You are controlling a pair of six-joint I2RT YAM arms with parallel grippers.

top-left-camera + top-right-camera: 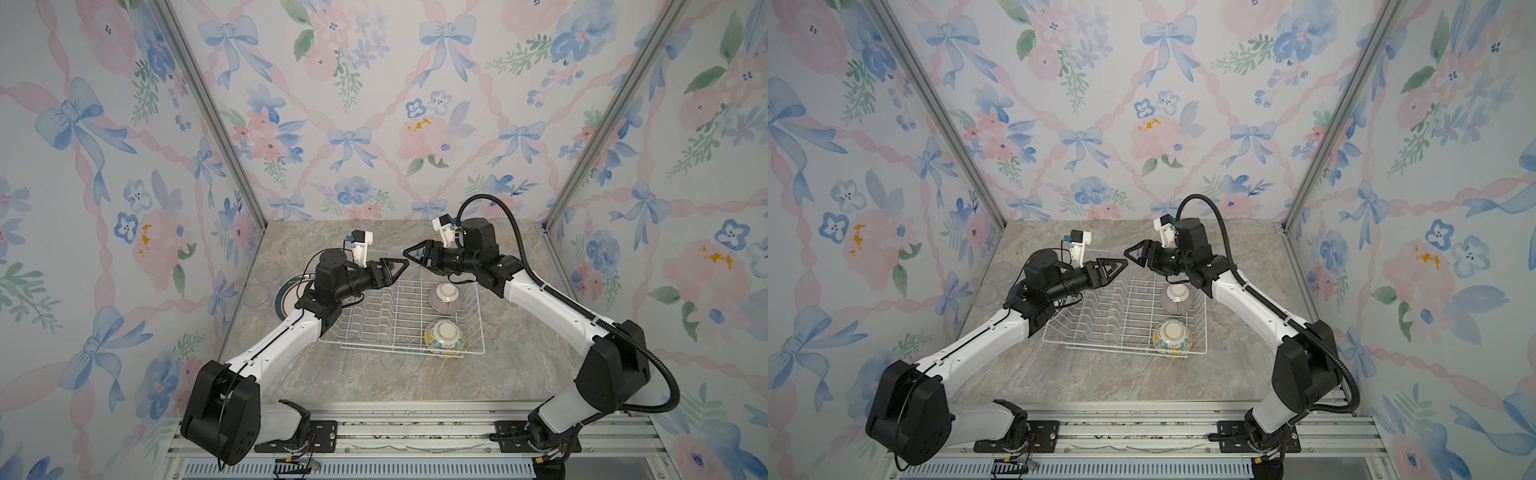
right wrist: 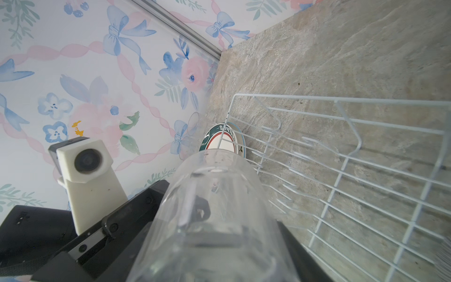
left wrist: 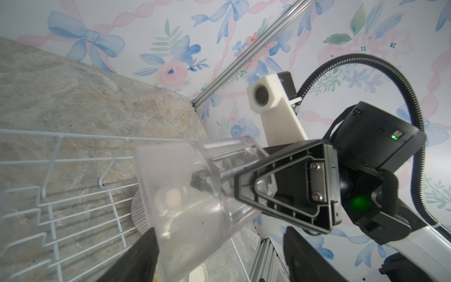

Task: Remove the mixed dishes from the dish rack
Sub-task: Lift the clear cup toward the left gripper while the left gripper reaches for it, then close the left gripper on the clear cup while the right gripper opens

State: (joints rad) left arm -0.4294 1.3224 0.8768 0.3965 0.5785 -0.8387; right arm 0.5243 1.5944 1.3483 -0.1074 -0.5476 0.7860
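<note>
A small clear glass (image 2: 214, 207) lies sideways in the air over the far edge of the dish rack (image 1: 411, 353), and my right gripper (image 2: 214, 244) is shut on it. My left gripper (image 3: 219, 232) faces it tip to tip in both top views, open. Its fingers straddle the free end of the glass (image 3: 190, 195); one finger is at the glass wall and the other stands clear of it. Inside the white wire rack (image 1: 1121, 351), a purple-striped bowl (image 1: 444, 297) and a yellow-blue bowl (image 1: 444, 336) sit upside down on the right side.
A green-and-red rimmed plate (image 1: 286, 297) lies on the marble table left of the rack, partly under my left arm. Two more clear glasses (image 1: 266, 272) (image 1: 254, 295) stand beside it near the left wall. Floral walls close three sides.
</note>
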